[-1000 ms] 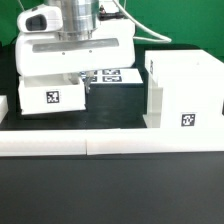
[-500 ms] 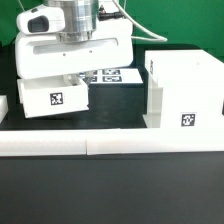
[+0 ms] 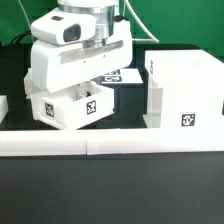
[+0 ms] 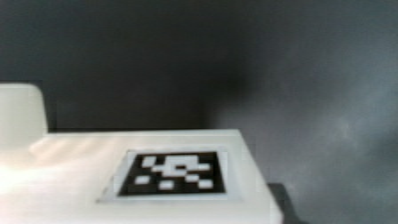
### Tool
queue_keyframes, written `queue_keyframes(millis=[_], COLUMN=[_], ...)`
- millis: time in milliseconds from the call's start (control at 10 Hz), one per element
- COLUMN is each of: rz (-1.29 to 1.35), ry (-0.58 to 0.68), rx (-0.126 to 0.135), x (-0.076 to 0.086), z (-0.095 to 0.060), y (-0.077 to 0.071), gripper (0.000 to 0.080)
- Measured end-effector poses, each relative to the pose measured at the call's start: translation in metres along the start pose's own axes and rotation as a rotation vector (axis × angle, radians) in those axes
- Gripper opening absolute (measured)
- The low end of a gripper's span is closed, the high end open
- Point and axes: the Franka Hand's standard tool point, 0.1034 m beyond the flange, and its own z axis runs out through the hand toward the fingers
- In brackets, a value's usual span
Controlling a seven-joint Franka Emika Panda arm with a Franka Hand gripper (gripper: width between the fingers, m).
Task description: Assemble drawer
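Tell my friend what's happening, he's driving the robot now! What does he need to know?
Gripper: seems shut on the small tray, which tilts along with the hand at the exterior view's left. The fingers are mostly hidden.
Housing: stands upright at the exterior view's right, apart from the tray. The tray is not in it.
Another white piece sits at the exterior view's left edge, part of the barrier.
Done: this tray is grasped.
Left: bring it to the housing and slide it in, then probably do the same with the other tray.
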Motion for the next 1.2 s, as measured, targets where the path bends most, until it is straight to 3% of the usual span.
queue_keyframes(millis=[400, 700, 1000, 1200], rz=[-0.255, -0.506, -0.729, -0.739], ry=[-0.003, -0.029, -0.059, -0.060], rx=[-0.012, -0.042, -0.042, -0.042], x=[-0.0042, 0.0032, 0.0009, -0.0001], z=[0.0002, 0.0031, 0.0030, 0.0031], y=[0.0048, 0.0014, 0.0039, 0.0046], gripper=[0.0042, 0.0042, 0.0042, 0.0042])
